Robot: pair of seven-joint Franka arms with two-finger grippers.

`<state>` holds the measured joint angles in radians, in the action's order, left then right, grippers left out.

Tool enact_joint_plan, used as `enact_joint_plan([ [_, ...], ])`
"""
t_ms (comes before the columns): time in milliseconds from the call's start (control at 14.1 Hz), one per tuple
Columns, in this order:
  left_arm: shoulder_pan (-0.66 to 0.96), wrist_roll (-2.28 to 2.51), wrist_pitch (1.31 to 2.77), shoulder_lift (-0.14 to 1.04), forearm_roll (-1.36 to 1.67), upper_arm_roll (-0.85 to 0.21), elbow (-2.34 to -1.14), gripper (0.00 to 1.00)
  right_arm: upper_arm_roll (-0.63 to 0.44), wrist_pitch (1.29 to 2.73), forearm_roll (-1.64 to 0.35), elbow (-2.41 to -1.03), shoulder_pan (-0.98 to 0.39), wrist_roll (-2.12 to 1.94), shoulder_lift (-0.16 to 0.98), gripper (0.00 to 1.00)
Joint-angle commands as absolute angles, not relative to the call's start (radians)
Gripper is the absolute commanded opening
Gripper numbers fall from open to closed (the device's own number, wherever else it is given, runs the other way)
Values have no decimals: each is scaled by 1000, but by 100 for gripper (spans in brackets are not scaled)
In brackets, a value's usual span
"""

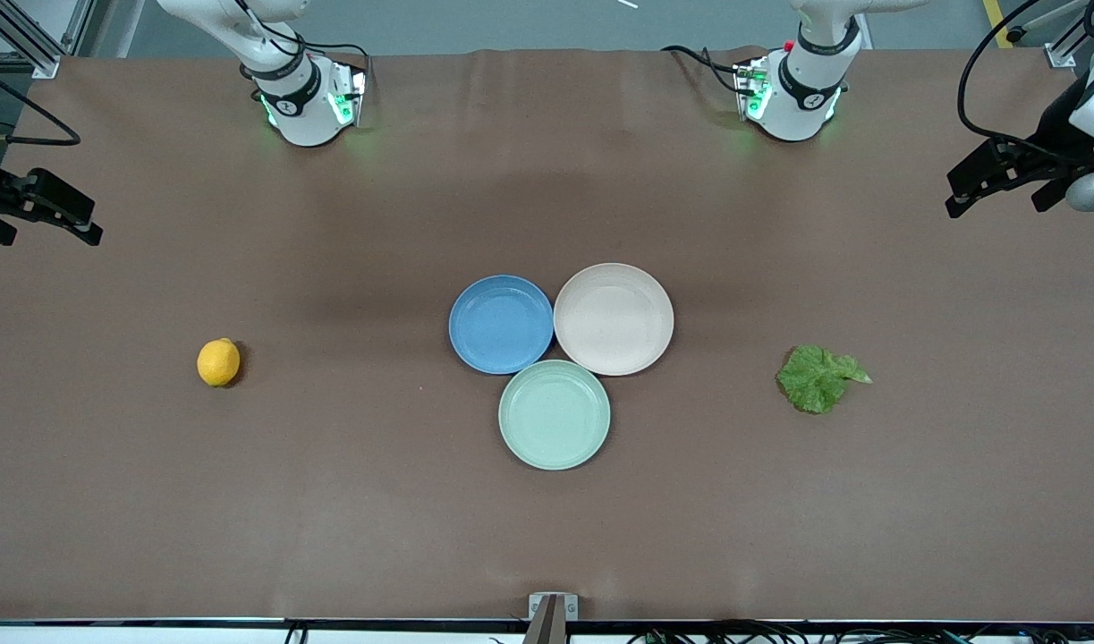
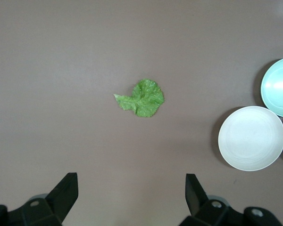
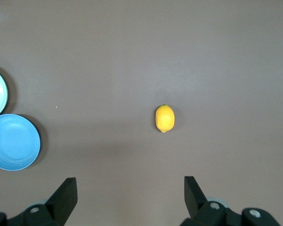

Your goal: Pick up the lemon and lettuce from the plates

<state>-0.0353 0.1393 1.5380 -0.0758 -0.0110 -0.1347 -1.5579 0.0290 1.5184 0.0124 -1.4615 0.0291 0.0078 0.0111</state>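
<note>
Brown table point(image 1: 332, 501), seen from the front and from both wrists. I have the left gripper point(image 2: 132, 193) spread wide and empty, up over the left arm's end of the table; its wrist view looks down on the lettuce point(image 2: 141, 99) lying on bare table, well apart from the fingers. The right gripper point(image 3: 130, 195), equally wide and empty, looks down on the lemon point(image 3: 164, 118) at the right arm's end. Only the front view shows all three plates whole: blue plate point(image 1: 501, 323), beige plate point(image 1: 614, 318), mint plate point(image 1: 555, 414), touching, all empty.
</note>
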Motion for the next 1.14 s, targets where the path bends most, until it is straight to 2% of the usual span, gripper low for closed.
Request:
enact_joint_plan([
  [0, -38, 82, 1503, -80, -8, -138, -1537, 100, 32, 1509, 2, -1440, 38, 11, 23, 100],
  [1065, -43, 74, 1463, -74, -8, -133, -1534, 100, 32, 1511, 3, -1440, 38, 11, 23, 100],
])
